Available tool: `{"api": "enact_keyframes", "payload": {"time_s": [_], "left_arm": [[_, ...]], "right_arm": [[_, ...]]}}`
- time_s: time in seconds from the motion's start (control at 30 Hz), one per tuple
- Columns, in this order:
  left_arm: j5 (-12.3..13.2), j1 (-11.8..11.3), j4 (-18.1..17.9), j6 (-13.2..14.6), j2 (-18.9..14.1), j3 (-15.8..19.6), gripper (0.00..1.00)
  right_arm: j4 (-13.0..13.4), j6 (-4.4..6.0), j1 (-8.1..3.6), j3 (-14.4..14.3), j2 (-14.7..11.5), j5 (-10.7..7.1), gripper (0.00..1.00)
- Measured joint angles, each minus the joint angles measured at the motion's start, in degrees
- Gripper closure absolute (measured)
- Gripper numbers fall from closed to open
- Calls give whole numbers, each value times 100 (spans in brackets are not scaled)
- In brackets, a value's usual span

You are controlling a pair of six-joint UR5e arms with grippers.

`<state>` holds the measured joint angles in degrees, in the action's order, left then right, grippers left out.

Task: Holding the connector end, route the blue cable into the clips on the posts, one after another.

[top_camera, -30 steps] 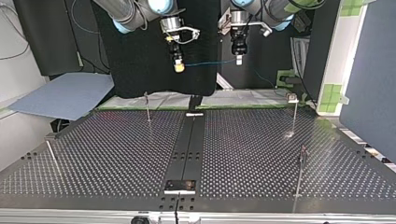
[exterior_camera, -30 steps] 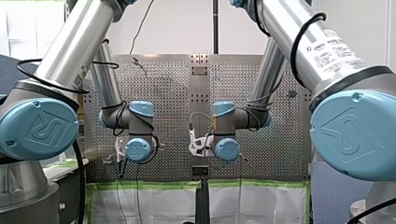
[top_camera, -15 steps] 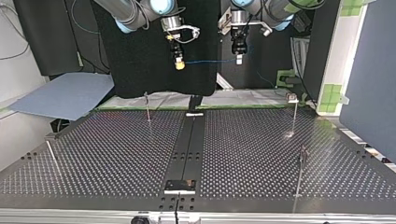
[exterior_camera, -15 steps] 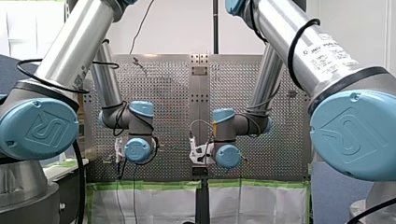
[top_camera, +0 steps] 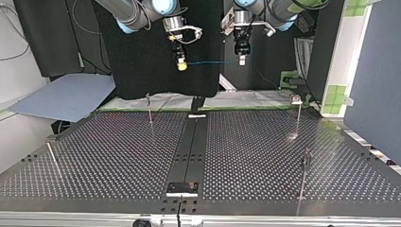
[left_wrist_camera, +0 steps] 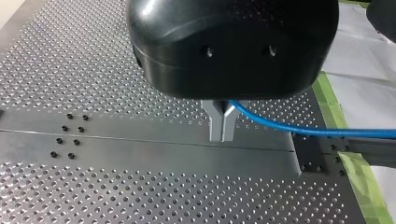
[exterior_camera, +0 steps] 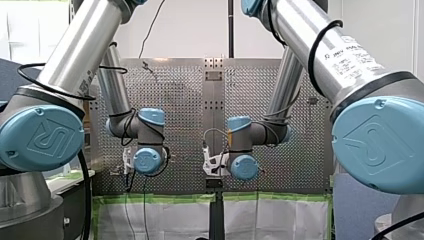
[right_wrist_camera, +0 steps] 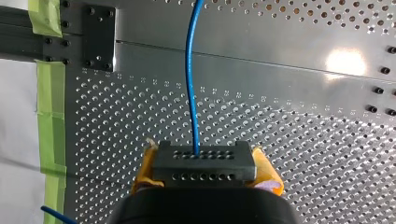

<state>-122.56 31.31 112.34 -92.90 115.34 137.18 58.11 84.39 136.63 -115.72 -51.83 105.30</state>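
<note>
Yellow pads (right_wrist_camera: 267, 171) sit half hidden behind the clamped connector (right_wrist_camera: 204, 161).

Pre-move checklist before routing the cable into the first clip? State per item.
1. Grip of right gripper on connector: ok, pads clamp it.
2. Hold of left gripper on cable: ok, fingers shut on it.
3. Span of cable between the grippers: ok, straight and unsnagged in the top view.
4. Height of both grippers over the posts: ok, well above.
5. Any clip filled: not ok, none routed yet.
6. Which way the clip openings face: cannot tell, too small.
</note>
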Motion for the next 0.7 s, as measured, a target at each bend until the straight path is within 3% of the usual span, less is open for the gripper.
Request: {"api": "enact_keyframes", "payload": {"time_s": [0.37,0.53,0.7], "left_arm": [[15,-15,16,-14,17,-2,100],[216,-99,88,-216,16,-21,100],[292,-145,273,-488,-209,-24,100]], "right_arm": [[-2,-2,-1,1,-1,1,100],[-159,-99,-69,159,-158,159,100],[-435,56,-87,430,-437,358,100]]}}
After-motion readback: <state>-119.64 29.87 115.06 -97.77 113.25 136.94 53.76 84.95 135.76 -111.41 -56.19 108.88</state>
